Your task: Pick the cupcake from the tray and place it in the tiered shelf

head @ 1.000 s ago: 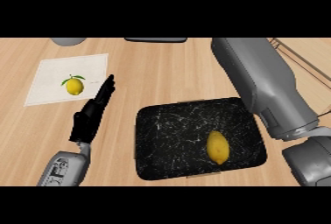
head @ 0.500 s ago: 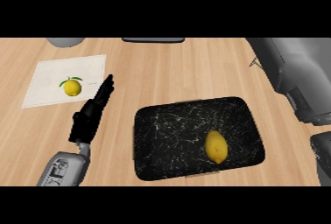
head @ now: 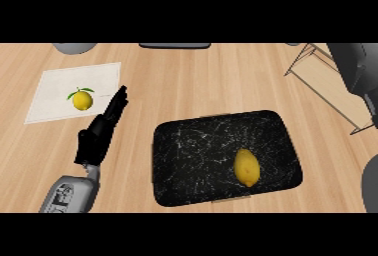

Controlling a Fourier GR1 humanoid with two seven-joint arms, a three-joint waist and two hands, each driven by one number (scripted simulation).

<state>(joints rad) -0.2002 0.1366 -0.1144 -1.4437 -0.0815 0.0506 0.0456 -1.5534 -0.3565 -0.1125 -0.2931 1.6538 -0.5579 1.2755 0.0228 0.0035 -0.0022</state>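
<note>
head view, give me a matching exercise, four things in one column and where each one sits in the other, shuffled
Things:
1. yellow oval item
2. lemon with leaf
3. left hand
4. wire-framed shelf

Places:
A. on the white mat
B. at the counter's right edge
C. on the black tray
D. between mat and tray, fingers straight

Pairs: 1-C, 2-A, 3-D, 4-B

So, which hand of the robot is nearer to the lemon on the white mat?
The left hand. Its straight fingers end just right of the lemon on the white mat, apart from it. The right hand does not show; only its grey forearm appears at the far right edge.
</note>
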